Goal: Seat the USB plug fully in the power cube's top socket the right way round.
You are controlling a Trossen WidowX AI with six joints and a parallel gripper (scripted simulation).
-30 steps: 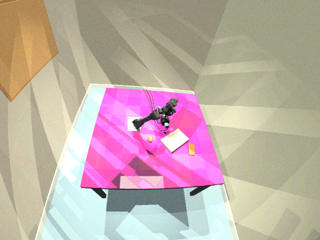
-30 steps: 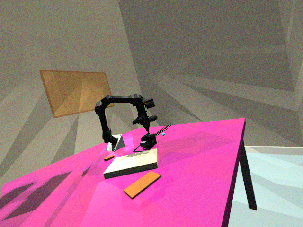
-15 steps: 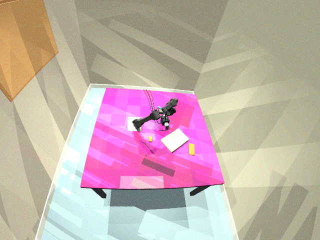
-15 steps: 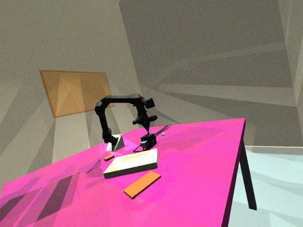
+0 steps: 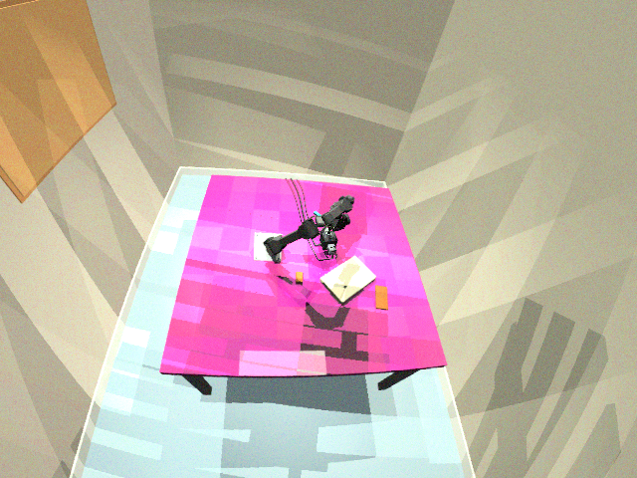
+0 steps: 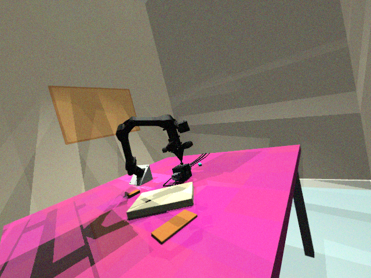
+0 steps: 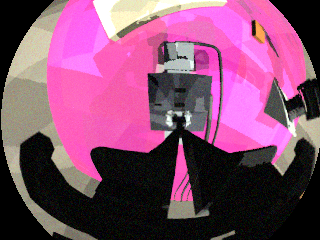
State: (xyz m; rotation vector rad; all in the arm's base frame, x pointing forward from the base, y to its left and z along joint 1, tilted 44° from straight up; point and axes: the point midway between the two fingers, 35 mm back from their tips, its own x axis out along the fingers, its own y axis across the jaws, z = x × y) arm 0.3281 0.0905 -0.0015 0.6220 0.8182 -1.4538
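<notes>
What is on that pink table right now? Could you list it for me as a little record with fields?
table: pink top, dark legs
arm: black, base on a white mount, bent over and pointing down
gripper: shut on the USB plug, directly above the power cube
power cube: dark block, thin cables trailing from it
cream slab: flat, beside the cube, apart from it
large orange piece: flat, near the slab
small orange piece: flat, on the slab's other side
plug seating: too small to tell
</notes>
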